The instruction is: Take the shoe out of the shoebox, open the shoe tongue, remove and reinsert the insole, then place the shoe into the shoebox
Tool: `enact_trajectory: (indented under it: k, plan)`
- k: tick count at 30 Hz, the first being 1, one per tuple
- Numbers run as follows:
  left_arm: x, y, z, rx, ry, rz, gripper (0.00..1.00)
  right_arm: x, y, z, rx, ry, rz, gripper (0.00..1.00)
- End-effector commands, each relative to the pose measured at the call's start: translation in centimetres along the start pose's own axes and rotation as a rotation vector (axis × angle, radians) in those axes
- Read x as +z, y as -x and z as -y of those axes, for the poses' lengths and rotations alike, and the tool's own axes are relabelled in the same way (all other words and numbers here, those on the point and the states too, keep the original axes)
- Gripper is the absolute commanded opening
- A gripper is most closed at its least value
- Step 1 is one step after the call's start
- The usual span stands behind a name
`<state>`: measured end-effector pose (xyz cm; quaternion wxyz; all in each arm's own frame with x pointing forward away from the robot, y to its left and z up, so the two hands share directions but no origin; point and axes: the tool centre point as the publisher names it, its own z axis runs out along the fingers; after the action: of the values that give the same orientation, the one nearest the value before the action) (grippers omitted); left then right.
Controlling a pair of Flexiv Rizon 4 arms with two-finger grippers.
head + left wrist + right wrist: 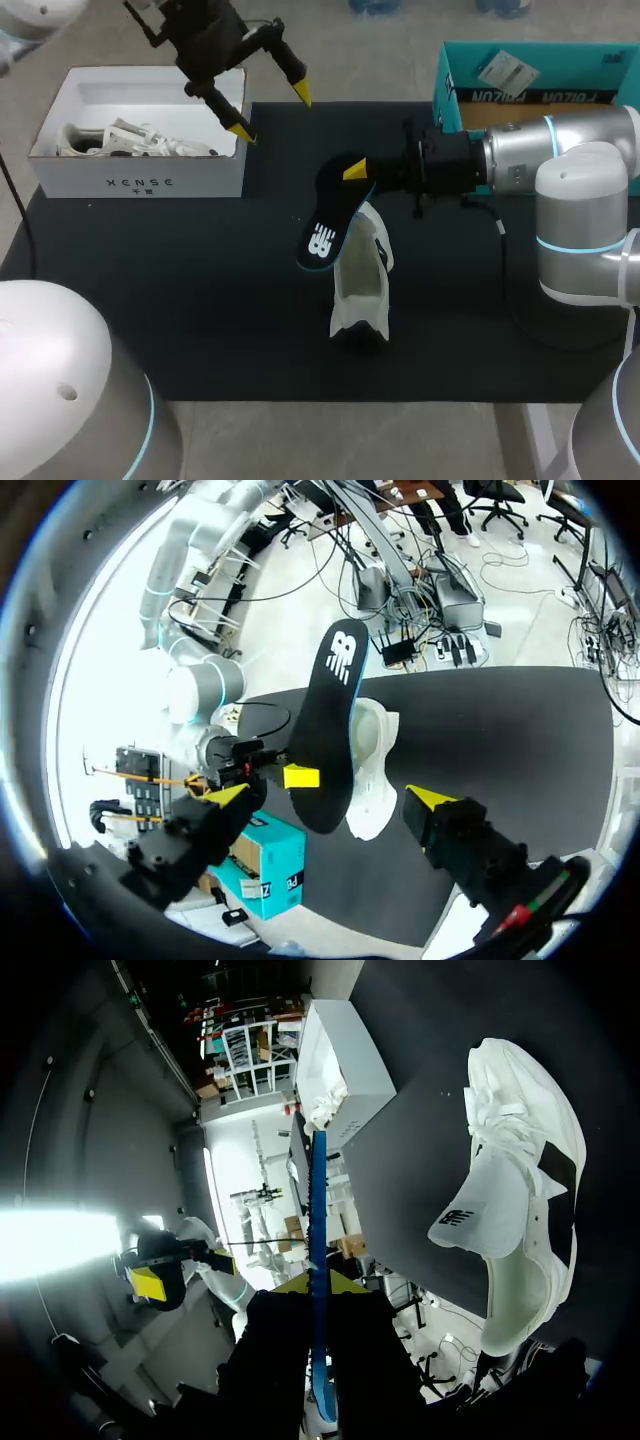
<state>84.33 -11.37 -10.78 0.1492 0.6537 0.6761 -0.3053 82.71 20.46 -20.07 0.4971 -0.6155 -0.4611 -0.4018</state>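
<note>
Your right gripper (352, 172) is clamped on one end of the insole (328, 218) at frame centre, just above the shoe (362, 285) sitting loose on the mat (200, 300), left gripper (272, 113) spread empty upper left by the shoebox (140, 180), so reinserting could shove the unheld shoe or buckle the insole.

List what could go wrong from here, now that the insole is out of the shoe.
1. The right gripper pinches the insole at one end only. The free end hangs by the shoe and may bend or slip when it is pushed back in.
2. Nothing steadies the shoe: the left gripper is open, up by the shoebox. Pushing the insole in could slide or tip the shoe on the mat.
</note>
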Motion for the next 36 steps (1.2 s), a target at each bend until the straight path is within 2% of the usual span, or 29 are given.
enact_trajectory:
  k: [1, 7, 10, 30, 33, 36]
  plan:
    - [1.1, -1.0, 0.8, -0.018, 0.018, 0.458, 1.00, 0.1, 0.0, 0.0, 0.001, 0.001, 0.003, 0.00]
    - [1.9, -1.6, 1.2, -0.025, 0.007, 0.485, 1.00, 0.1, 0.0, 0.0, 0.001, 0.001, 0.003, 0.00]
    - [2.2, -1.0, 1.6, -0.032, 0.034, 0.455, 1.00, 0.1, 0.0, 0.0, 0.001, 0.001, 0.003, 0.00]
    - [2.3, -0.6, 1.8, -0.006, 0.059, 0.429, 1.00, 0.1, 0.0, 0.0, 0.001, 0.001, 0.003, 0.00]
    - [2.5, -1.4, 2.5, 0.045, 0.064, 0.461, 1.00, 0.1, 0.0, 0.0, 0.001, 0.001, 0.003, 0.00]
    - [2.6, -2.3, 2.7, 0.086, 0.030, 0.522, 1.00, 0.1, 0.0, 0.0, 0.001, 0.001, 0.003, 0.00]
